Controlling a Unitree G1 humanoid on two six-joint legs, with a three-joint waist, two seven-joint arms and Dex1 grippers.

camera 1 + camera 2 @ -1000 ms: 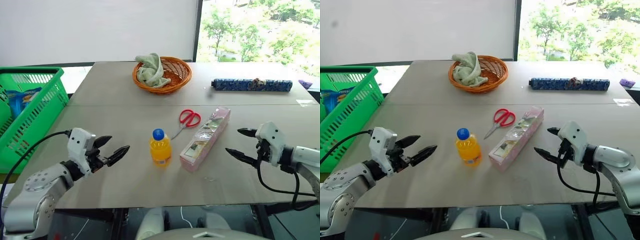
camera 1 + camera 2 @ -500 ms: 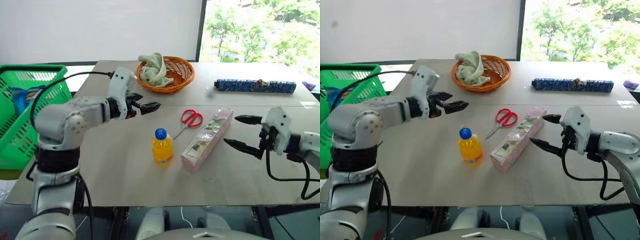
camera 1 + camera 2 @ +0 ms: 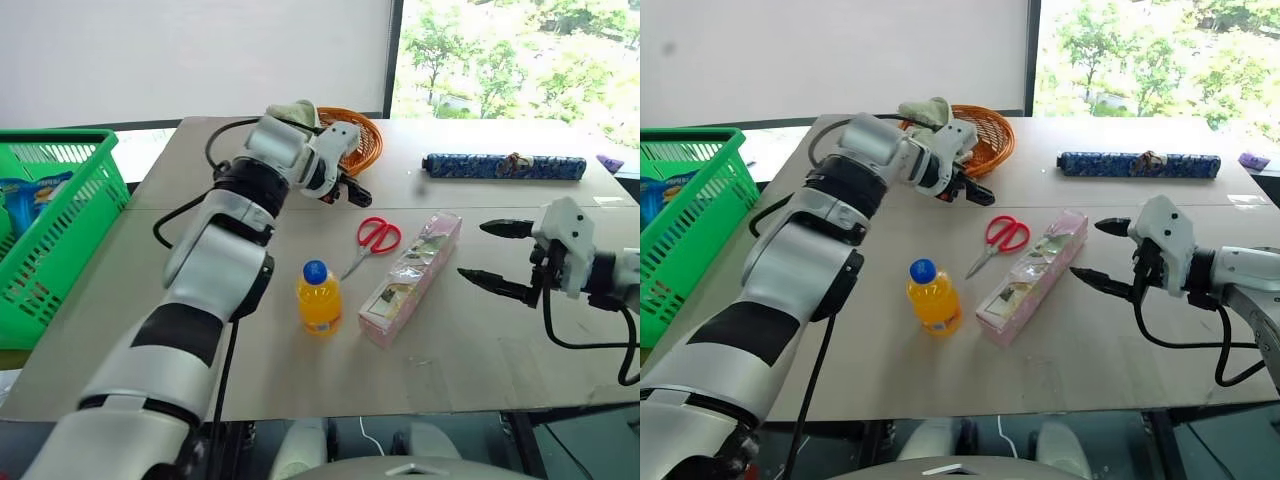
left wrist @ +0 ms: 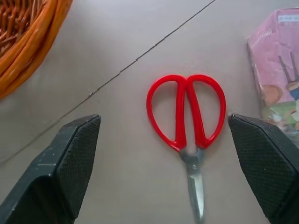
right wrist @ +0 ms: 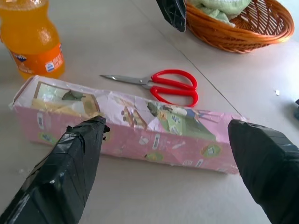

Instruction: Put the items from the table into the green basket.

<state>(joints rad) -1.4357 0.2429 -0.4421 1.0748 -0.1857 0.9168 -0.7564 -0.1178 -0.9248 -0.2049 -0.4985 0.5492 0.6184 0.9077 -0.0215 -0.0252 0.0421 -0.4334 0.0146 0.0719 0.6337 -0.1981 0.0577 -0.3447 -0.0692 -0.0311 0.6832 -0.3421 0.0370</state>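
None of the three items has reached the green basket (image 3: 60,215) at the far left: the orange-drink bottle (image 3: 319,297), the red-handled scissors (image 3: 377,238) and the pink box (image 3: 412,276) all lie mid-desk (image 3: 480,340). The left gripper (image 3: 350,190) moves with jaws wide open above the desk, between the scissors' handles and the wicker basket. The right gripper (image 3: 497,254), jaws also spread and empty, waits right of the pink box.

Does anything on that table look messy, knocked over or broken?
Not much. The small orange-drink bottle stands upright and the red-handled scissors lie closed. The long pink box looks creased and crumpled, and lies askew to the table edge. Nothing is spilled.
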